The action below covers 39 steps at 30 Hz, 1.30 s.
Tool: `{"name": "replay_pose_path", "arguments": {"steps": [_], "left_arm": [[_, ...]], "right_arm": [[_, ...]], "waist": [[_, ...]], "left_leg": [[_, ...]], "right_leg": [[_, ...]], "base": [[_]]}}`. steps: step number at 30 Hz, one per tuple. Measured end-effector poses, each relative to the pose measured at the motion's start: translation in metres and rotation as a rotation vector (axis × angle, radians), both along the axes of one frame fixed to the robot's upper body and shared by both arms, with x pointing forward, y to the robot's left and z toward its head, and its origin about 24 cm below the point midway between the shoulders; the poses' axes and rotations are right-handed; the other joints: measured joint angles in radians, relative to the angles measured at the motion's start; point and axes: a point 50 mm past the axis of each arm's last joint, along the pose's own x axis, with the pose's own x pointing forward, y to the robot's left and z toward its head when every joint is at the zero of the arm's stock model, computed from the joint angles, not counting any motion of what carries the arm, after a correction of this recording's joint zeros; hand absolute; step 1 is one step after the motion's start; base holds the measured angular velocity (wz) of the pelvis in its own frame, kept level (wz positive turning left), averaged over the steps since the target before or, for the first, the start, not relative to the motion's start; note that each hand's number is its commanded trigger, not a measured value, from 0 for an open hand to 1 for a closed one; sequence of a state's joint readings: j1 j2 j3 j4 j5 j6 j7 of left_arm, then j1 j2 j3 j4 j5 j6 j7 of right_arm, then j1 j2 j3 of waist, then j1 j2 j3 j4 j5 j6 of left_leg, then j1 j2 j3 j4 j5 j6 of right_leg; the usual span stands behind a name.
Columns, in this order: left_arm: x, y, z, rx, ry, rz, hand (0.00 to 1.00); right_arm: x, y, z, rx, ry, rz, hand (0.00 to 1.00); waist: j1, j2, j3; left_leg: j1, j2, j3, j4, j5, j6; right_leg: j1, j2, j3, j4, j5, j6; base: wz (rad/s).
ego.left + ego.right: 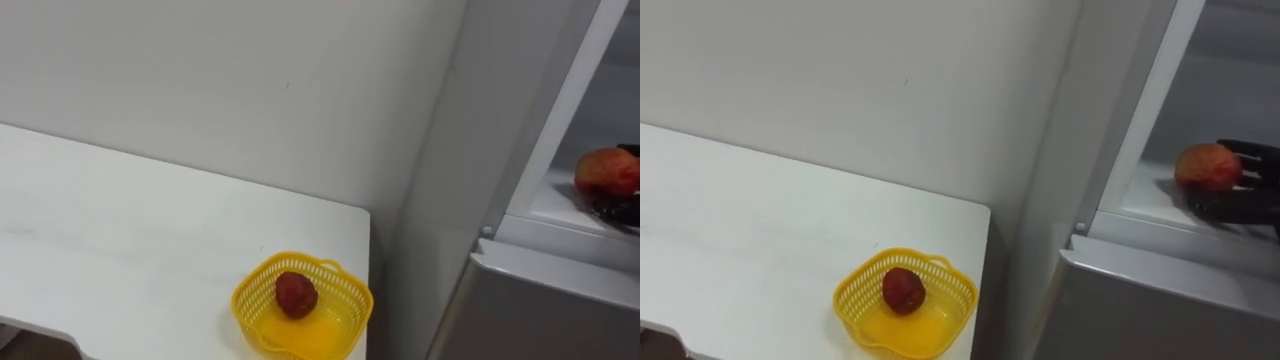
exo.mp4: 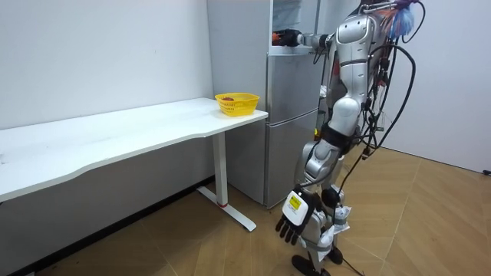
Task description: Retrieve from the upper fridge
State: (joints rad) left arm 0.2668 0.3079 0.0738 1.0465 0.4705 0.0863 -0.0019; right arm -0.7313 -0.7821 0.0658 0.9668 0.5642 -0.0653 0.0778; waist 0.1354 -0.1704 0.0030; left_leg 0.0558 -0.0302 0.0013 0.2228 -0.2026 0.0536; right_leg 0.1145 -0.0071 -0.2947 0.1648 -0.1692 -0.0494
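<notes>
Standing at the open fridge (image 2: 291,115), the robot reaches its right hand (image 1: 1238,205) onto the upper shelf (image 1: 1152,203), dark fingers (image 1: 1252,150) curled round a red-orange fruit (image 1: 1207,167). It is likely an apple: firm, light and smooth-skinned, best cupped around its middle. The left hand (image 2: 295,218) hangs low, fingers loosely spread. On the desk (image 1: 740,230) to the left, a yellow basket (image 1: 856,292) holds a dark red fruit (image 1: 904,290). No writing is legible.

No legible text, seemingly, on fridge (image 2: 291,123) or basket (image 1: 245,298)
</notes>
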Motion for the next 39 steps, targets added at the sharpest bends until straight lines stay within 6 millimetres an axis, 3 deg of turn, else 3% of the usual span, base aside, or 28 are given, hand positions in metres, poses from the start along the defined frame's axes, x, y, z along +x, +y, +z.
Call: {"name": "replay_pose_path", "arguments": {"steps": [9, 15, 17, 20, 24, 29, 32, 39], "left_arm": [[0.006, -0.001, 0.000, -0.005, -0.018, -0.001, 0.00], [0.016, -0.004, -0.001, 0.004, -0.053, -0.002, 0.00], [0.020, -0.004, 0.000, 0.021, -0.069, -0.006, 0.00], [0.021, -0.006, -0.001, 0.033, -0.082, -0.003, 0.00], [0.019, -0.010, -0.003, 0.033, -0.084, 0.001, 0.00], [0.016, -0.019, -0.006, 0.025, -0.087, 0.011, 0.00], [0.016, -0.022, -0.007, 0.024, -0.085, 0.006, 0.00], [0.013, -0.031, -0.012, 0.007, -0.075, 0.004, 0.00]], "right_arm": [[0.003, 0.008, 0.005, 0.052, -0.057, 0.004, 1.00], [0.009, 0.032, 0.017, 0.034, -0.153, 0.033, 1.00], [0.006, 0.040, 0.018, 0.012, -0.178, 0.038, 1.00], [0.001, 0.054, 0.014, -0.007, -0.204, 0.055, 1.00], [-0.004, 0.075, 0.017, 0.007, -0.264, 0.098, 1.00], [-0.017, 0.100, 0.033, 0.043, -0.416, 0.126, 1.00], [-0.022, 0.113, 0.040, 0.018, -0.473, 0.146, 1.00], [-0.043, 0.139, 0.043, -0.003, -0.567, 0.164, 1.00]], "waist": [[-0.023, 0.007, 0.0008], [-0.052, 0.036, -0.0010], [-0.053, 0.048, -0.0057], [-0.061, 0.056, -0.0105], [-0.078, 0.058, -0.0110], [-0.086, 0.074, -0.0090], [-0.097, 0.085, -0.0129], [-0.105, 0.123, -0.0031]], "left_leg": [[0.001, 0.000, -0.005, -0.008, 0.000, -0.002], [-0.002, 0.001, 0.003, -0.004, 0.000, -0.001], [0.003, 0.002, 0.005, -0.009, 0.000, -0.001], [0.005, 0.002, 0.016, -0.011, 0.000, -0.001], [0.005, 0.003, 0.020, -0.010, 0.000, -0.001], [0.007, 0.003, 0.026, -0.008, 0.000, 0.000], [0.008, 0.004, 0.027, 0.000, 0.000, 0.000], [0.008, 0.007, 0.039, -0.003, -0.001, 0.001]], "right_leg": [[0.005, 0.001, -0.007, -0.009, 0.001, 0.000], [-0.002, 0.000, -0.001, 0.001, 0.002, 0.000], [-0.002, 0.000, 0.004, 0.004, 0.002, 0.000], [-0.002, 0.000, 0.009, 0.005, 0.002, 0.001], [-0.004, 0.000, 0.015, 0.006, 0.002, 0.001], [-0.007, 0.001, 0.028, 0.006, 0.002, 0.000], [-0.005, 0.004, 0.039, 0.006, 0.004, 0.001], [-0.013, 0.003, 0.044, 0.017, 0.005, 0.001]], "base": [[0.02], [-0.02], [-0.05], [-0.05], [-0.05], [-0.06], [-0.01], [-0.05]]}}
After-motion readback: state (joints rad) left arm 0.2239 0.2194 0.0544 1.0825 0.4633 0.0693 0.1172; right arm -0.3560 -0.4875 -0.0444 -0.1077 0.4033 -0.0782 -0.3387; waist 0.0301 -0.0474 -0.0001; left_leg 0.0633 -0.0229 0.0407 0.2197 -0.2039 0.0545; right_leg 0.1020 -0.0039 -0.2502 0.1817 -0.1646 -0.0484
